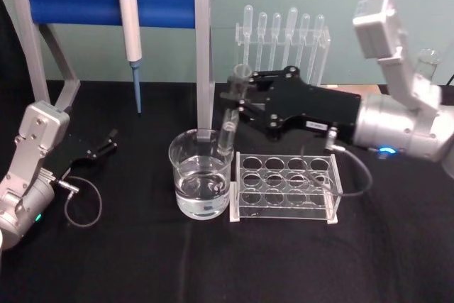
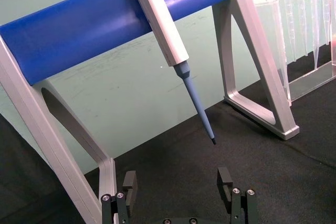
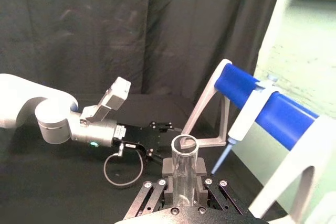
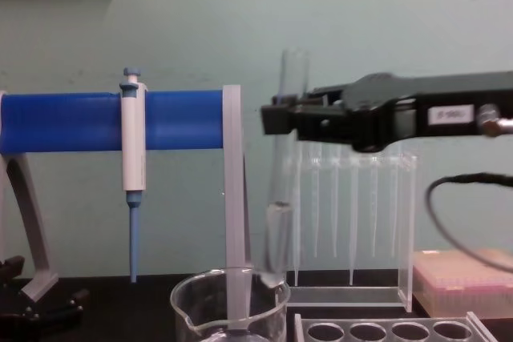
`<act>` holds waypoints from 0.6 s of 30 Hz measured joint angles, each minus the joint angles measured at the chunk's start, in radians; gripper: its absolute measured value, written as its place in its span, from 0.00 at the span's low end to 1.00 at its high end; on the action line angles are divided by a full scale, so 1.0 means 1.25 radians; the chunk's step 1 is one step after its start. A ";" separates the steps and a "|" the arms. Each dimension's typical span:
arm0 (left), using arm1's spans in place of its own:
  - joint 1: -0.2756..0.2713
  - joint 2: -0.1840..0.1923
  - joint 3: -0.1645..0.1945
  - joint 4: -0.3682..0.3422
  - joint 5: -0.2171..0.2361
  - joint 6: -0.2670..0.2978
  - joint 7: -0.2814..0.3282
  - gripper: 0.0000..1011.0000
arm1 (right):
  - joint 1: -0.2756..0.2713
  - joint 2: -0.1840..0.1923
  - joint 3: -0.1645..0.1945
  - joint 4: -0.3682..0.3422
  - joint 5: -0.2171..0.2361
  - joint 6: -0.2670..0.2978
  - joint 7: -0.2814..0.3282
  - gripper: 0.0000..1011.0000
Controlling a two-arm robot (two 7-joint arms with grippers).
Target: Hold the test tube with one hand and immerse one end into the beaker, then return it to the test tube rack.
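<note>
Black tabletop (image 1: pixel 142 260): water-filled beaker (image 1: pixel 201 182), right claw (image 1: pixel 237 97) holding test tube (image 1: pixel 228 129) above.

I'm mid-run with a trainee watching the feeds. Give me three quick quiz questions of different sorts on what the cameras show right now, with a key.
1. True or false: the right gripper is shut on the long clear glass test tube.
2. Multiple choice: the tube's rounded bottom is (A) lying flat on the black table, (B) standing in the clear plastic rack with round holes, (C) at the rolled rim of the wide clear glass beaker.
3. Fill in: the left gripper rests on the black table with its fingers ____.

Key: 1 true; 2 C, the chest view shows the tip about level with the rim, above the water; 3 open, seen in the left wrist view.
</note>
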 joint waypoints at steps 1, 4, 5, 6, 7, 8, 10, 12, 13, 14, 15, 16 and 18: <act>0.000 0.000 0.000 0.000 0.000 0.000 0.000 0.99 | 0.000 0.000 0.000 0.000 0.000 0.000 0.000 0.24; 0.000 0.000 0.000 0.000 0.000 0.000 0.000 0.99 | -0.020 0.034 0.019 -0.026 0.015 -0.002 -0.005 0.24; 0.000 0.000 0.000 0.000 0.000 0.000 0.000 0.99 | -0.020 0.034 0.019 -0.026 0.015 -0.002 -0.005 0.24; 0.000 0.000 0.000 0.000 0.000 0.000 0.000 0.99 | -0.032 0.048 0.029 -0.034 0.021 -0.005 -0.009 0.24; 0.000 0.000 0.000 0.000 0.000 0.000 0.000 0.99 | -0.038 0.055 0.034 -0.038 0.025 -0.007 -0.010 0.24; 0.000 0.000 0.000 0.000 0.000 0.000 0.000 0.99 | -0.051 0.069 0.043 -0.044 0.031 -0.011 -0.013 0.24; 0.000 0.000 0.000 0.000 0.000 0.000 0.000 0.99 | -0.063 0.082 0.050 -0.049 0.036 -0.016 -0.014 0.24; 0.000 0.000 0.000 0.000 0.000 0.000 0.000 0.99 | -0.080 0.096 0.059 -0.052 0.042 -0.023 -0.015 0.24; 0.000 0.000 0.000 0.000 0.000 0.000 0.000 0.99 | -0.086 0.100 0.062 -0.053 0.042 -0.026 -0.017 0.24; 0.000 0.000 0.000 0.000 0.000 0.000 0.000 0.99 | -0.098 0.109 0.068 -0.056 0.041 -0.033 -0.024 0.24; 0.000 0.000 0.000 0.000 0.000 0.000 0.000 0.99 | -0.105 0.112 0.070 -0.057 0.040 -0.036 -0.027 0.24; 0.000 0.000 0.000 0.000 0.000 0.000 0.000 0.99 | -0.114 0.118 0.074 -0.057 0.038 -0.041 -0.029 0.24; 0.000 0.000 0.000 0.000 0.000 0.000 0.000 0.99 | -0.124 0.121 0.078 -0.056 0.038 -0.045 -0.031 0.24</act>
